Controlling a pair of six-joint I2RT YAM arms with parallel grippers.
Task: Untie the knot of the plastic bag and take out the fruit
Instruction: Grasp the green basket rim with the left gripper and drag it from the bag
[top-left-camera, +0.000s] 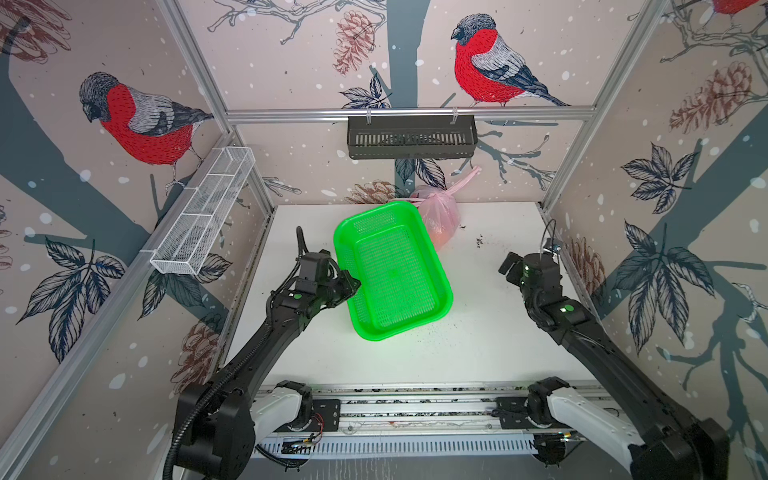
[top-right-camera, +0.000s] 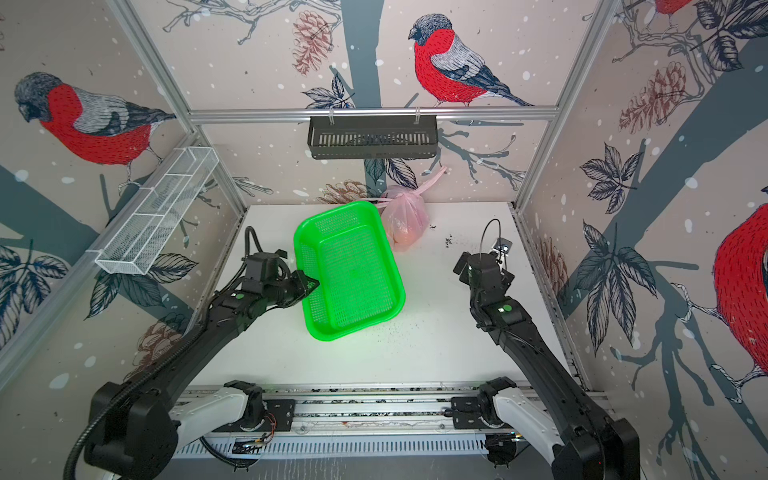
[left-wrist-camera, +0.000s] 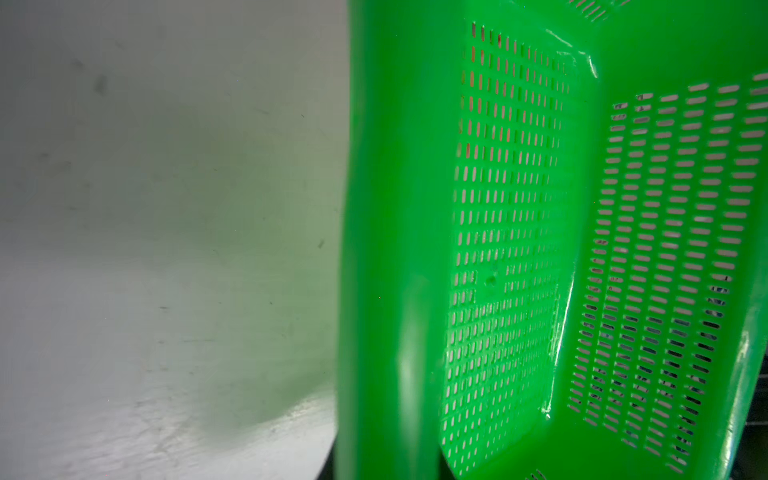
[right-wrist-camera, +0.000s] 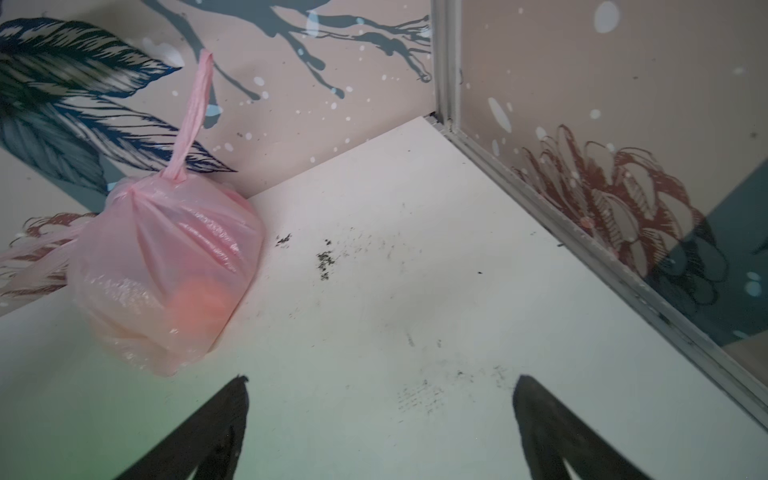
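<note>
- The thin, translucent, pale pink plastic bag (right-wrist-camera: 166, 270) sits at the back of the white tabletop (right-wrist-camera: 415, 299), by the back wall and just beside the far corner of the bright green plastic mesh basket (top-left-camera: 395, 274); it is tied shut, and the fruit (right-wrist-camera: 199, 307) shows only as an orange blur through the film
- The knot (right-wrist-camera: 172, 174) is a small tight lump on top of the bag; one thin strap tail stands up along the wall, another trails off sideways
- We judge the film soft, slippery and easy to tear; the rounded load inside looks likely to roll, so the bag should slump and shift when pulled
- We think the best hold is a strap tail close to the knot, not the bag's body; a second hold at the neck would steady it
- The right hand (right-wrist-camera: 382, 379) hangs over bare tabletop, fingers wide and empty; it is near the bag but apart from it
- The left hand (top-left-camera: 353, 286) is pinched narrow on the basket's rim, well apart from the bag
</note>
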